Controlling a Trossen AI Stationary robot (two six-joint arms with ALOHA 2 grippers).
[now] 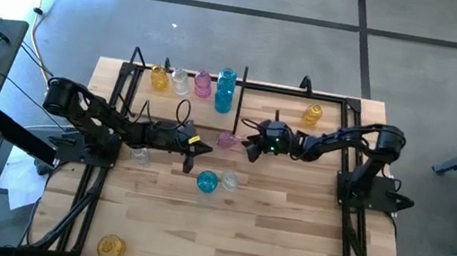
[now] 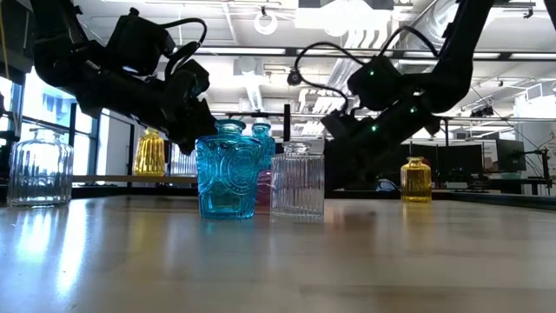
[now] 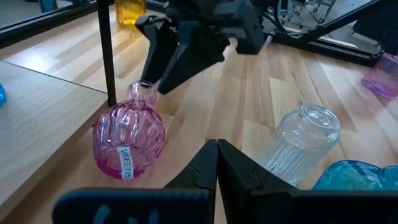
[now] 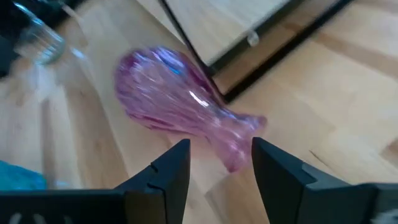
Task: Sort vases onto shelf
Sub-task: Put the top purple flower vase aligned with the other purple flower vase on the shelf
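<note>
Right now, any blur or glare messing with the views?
Right wrist view: pink vase smeared by motion blur. Low view: bright ceiling lights, arms backlit, teal vase sharp. High view: glare on the floor at top left. Left wrist view: clean.

The wooden table (image 1: 267,234) carries the shelf (image 1: 342,100) and scattered vases; a pink vase (image 1: 226,139) lies on its side just beside the right claw (image 1: 250,145).

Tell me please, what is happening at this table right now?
Two robot arms are sorting small glass vases onto a black-framed wooden shelf. The right hand is open, its fingers on either side of the neck of a pink bulbous vase that lies on its side beside the shelf's upright rod. The left hand is shut and empty, pointing at that same vase. A teal vase and a clear ribbed vase wait nearby.
</note>
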